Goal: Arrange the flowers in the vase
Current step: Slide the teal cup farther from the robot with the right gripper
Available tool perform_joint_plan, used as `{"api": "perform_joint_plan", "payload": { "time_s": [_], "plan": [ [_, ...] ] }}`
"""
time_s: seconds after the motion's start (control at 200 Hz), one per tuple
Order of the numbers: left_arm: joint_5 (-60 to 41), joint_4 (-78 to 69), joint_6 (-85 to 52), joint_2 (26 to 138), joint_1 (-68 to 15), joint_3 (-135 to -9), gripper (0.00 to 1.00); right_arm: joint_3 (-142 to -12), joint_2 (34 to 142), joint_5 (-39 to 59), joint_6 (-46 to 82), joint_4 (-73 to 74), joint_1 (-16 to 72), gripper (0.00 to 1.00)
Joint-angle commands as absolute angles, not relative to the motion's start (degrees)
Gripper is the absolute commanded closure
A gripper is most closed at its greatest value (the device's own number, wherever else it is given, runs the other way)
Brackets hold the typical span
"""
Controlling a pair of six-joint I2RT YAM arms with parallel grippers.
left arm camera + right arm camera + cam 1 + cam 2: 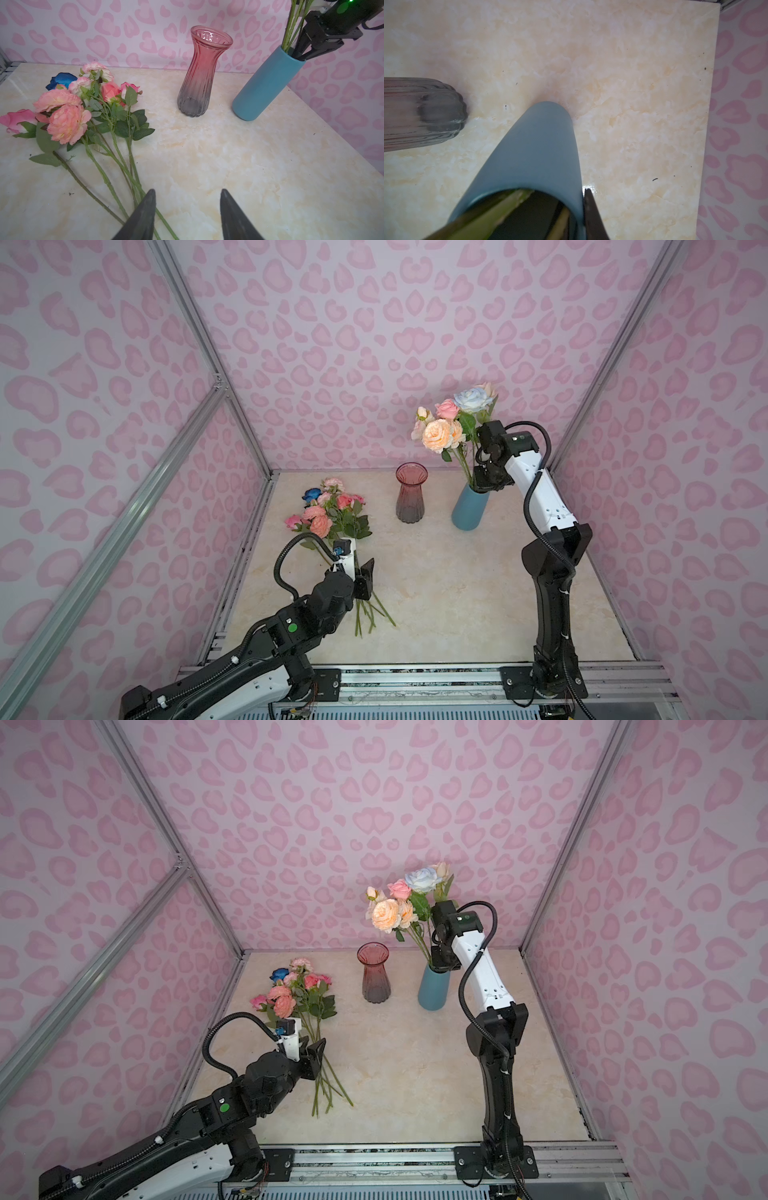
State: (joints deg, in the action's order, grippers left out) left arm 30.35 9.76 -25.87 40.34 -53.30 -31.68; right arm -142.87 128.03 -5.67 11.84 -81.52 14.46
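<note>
A bunch of loose flowers [328,510] [295,990] [68,122], pink, coral and one deep blue, lies on the table's left side, stems pointing toward the front. My left gripper [361,572] [313,1052] [188,193] hovers open over the stems' lower ends, holding nothing. Peach, pink and pale blue flowers [449,423] [399,907] stand in the blue vase [469,510] [434,990] [266,87] [537,145]. At its mouth, my right gripper [484,485] [442,965] [299,54] [581,199] is shut on the rim, one finger outside the wall. Green stems [500,209] show inside.
An empty ribbed glass vase [410,497] [375,977] [199,79] [421,116], red fading to grey, stands upright between the loose bunch and the blue vase. Pink patterned walls close in the marble-look table [457,593] on three sides.
</note>
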Motion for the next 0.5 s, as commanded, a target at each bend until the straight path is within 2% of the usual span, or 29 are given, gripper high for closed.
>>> {"api": "perform_joint_plan", "payload": {
  "time_s": [0.0, 0.245, 0.495],
  "plan": [
    [29.4, 9.6, -25.6, 41.1, -53.3, -32.9, 0.49, -142.5, 127.9, -3.4, 11.7, -79.2, 14.2, 0.95],
    [28.8, 9.8, -25.2, 42.2, -53.3, -34.0, 0.49, -143.4, 128.2, -2.9, 12.0, -79.1, 13.6, 0.80],
    [28.4, 9.7, -24.8, 42.6, -53.3, -34.6, 0.48, -144.2, 128.8, -2.3, 12.6, -79.4, 13.4, 0.77]
  ]
}}
